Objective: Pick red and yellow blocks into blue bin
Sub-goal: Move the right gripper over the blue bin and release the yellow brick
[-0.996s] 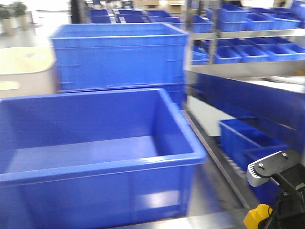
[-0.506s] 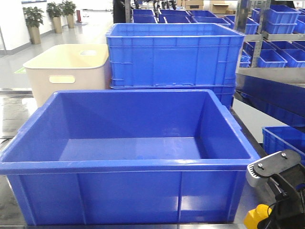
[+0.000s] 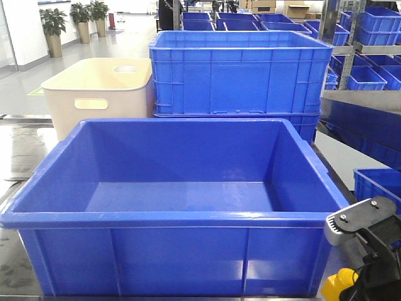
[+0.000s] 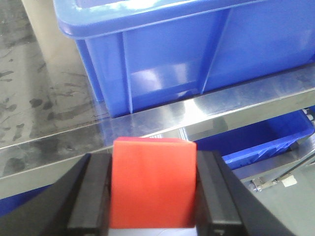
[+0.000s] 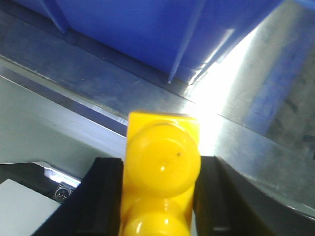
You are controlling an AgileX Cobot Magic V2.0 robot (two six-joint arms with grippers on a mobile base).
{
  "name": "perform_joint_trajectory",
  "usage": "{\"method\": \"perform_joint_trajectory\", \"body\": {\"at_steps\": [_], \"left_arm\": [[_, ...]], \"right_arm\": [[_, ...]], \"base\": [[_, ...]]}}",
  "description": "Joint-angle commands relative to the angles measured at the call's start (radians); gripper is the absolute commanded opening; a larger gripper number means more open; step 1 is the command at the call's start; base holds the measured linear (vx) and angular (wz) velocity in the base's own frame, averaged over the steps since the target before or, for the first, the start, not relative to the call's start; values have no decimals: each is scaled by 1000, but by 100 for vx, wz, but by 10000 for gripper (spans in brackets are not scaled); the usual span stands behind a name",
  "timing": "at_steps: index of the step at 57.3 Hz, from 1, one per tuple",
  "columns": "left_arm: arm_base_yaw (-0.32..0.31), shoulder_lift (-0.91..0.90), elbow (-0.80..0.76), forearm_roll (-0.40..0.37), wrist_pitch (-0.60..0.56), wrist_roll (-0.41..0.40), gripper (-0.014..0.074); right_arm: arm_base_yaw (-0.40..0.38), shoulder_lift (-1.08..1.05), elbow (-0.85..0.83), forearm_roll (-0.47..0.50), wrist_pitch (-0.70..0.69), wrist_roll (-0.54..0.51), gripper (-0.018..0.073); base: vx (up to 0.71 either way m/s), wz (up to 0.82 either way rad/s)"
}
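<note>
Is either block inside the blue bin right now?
No: the floor of the blue bin is bare in the front view; the red cube sits between the left fingers, the yellow brick between the right fingers.

Up front, we look into the blue bin (image 3: 175, 260). Our wrist cameras sit close behind the left tool (image 4: 153, 196) and right tool (image 5: 160, 196), facing its outer wall.
</note>
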Motion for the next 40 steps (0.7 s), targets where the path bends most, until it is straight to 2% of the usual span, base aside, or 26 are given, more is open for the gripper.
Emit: {"method": "perform_joint_trajectory", "body": {"at_steps": [1,34,40], "left_arm": [[-8,-2,-25,-20,-65,-1,237],[-8,-2,-25,-20,-65,-1,237],[-8,-2,-25,-20,-65,-1,237]], "right_arm": [[0,-20,-27,-6,-42,-9,269],[0,-20,-31,20,-46,-9,269],[0,-20,-93,47,14,-9,269]], "base": [[0,0],[0,0],[0,0]]}}
